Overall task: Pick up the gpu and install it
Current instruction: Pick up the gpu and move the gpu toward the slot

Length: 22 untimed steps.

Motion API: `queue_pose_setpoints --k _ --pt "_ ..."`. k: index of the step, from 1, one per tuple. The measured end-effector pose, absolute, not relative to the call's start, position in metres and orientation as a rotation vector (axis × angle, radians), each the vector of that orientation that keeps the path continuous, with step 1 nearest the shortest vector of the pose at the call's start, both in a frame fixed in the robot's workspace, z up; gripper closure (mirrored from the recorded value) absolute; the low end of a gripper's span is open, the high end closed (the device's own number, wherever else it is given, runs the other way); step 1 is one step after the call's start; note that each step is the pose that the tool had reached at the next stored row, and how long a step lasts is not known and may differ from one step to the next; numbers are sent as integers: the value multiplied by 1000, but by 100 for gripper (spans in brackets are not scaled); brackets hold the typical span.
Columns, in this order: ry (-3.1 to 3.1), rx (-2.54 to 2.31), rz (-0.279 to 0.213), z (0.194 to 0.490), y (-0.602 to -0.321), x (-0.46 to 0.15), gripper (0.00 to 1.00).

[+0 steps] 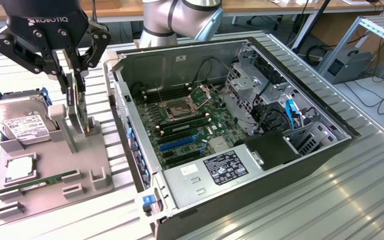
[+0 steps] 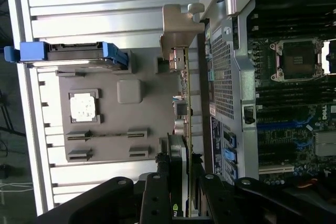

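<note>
The gpu (image 1: 80,112) hangs on edge from my gripper above the grey holder plate (image 1: 92,155), at the exterior view's left beside the open computer case (image 1: 312,165). My gripper (image 1: 75,87) points straight down over it, a finger on each face of the card, shut on its upper part. In the wrist view the gpu (image 2: 184,103) shows edge-on, its silver end bracket (image 2: 176,24) at the far end and its black cooler between my fingers (image 2: 157,192). The card's lower edge is clear of the holder's posts.
On the holder plate lie a silver hard drive (image 1: 22,122), a CPU chip (image 1: 18,169) and a thin RAM stick (image 1: 42,181). The case lies open with the motherboard (image 1: 185,125) and its blue slots (image 1: 178,142) exposed. The arm's base (image 1: 178,20) stands behind it.
</note>
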<state>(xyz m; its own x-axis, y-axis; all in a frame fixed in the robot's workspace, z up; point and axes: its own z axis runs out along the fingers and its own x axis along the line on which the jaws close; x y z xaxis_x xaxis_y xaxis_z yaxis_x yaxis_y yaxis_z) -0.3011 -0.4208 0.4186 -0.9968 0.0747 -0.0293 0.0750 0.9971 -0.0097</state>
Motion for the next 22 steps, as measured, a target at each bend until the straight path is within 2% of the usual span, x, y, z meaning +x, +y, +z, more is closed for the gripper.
queue_pose_setpoints --k 22 --pt "3110 117 -17 446 -421 -301 73"
